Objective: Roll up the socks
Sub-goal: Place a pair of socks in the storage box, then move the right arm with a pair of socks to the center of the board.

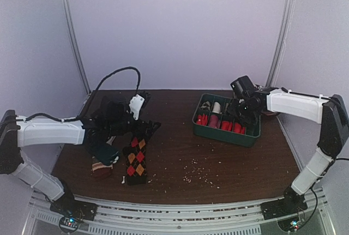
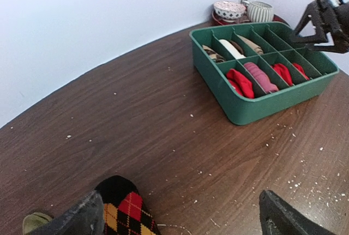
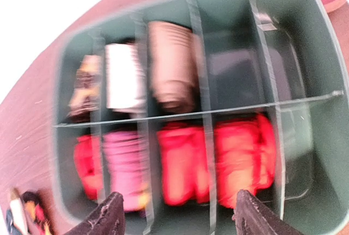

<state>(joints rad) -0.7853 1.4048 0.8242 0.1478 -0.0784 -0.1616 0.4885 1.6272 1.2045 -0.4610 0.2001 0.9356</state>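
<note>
A black sock with red, orange and yellow argyle diamonds lies flat at the left of the table. Its black tip shows right beside one fingertip in the left wrist view. A reddish sock lies to its left, partly under the left arm. My left gripper hovers over these socks. In its own view the left gripper is open, with the argyle sock and bare wood between the fingers. My right gripper hangs open above the green tray. The wrist view is blurred, and the right gripper holds nothing.
The green tray has divided compartments holding rolled socks: red, pink, white and beige. A patterned bowl and a ribbed cup stand behind it. Pale crumbs dot the brown table.
</note>
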